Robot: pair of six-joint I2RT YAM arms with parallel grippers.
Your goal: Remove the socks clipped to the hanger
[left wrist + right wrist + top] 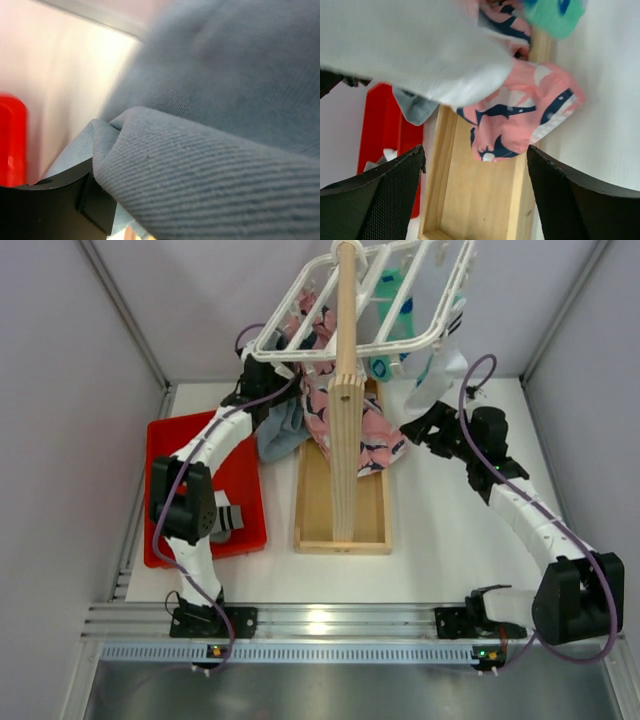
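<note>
Your right gripper (428, 430) hovers with its jaws spread wide and nothing between them. It sits just under a soft white sock (440, 370) that dangles from the white plastic grid hanger (395, 344) at one o'clock in the overhead view.

From the right wrist camera, that white sock (405, 50) fills the eleven o'clock corner, above and beyond the black fingertips (400, 190). A teal-green sock (552, 15) hangs at one o'clock, and the pink navy-printed cloth (520, 115) lies straight ahead over the pale wooden box base (480, 205).

The white sock's long axis runs down from its clip toward the table. Its free toe end is the part nearest your right jaws, so the right arm looks better placed for this pull.

Your left gripper (268, 398), at eleven o'clock, is buried in the wide blue-grey cloth (210, 150). Only one black finger (55, 200) shows, but those jaws are part open.

A black-and-white striped sock (228, 518) lies in the red plastic tray (165, 440) at nine o'clock.
</note>
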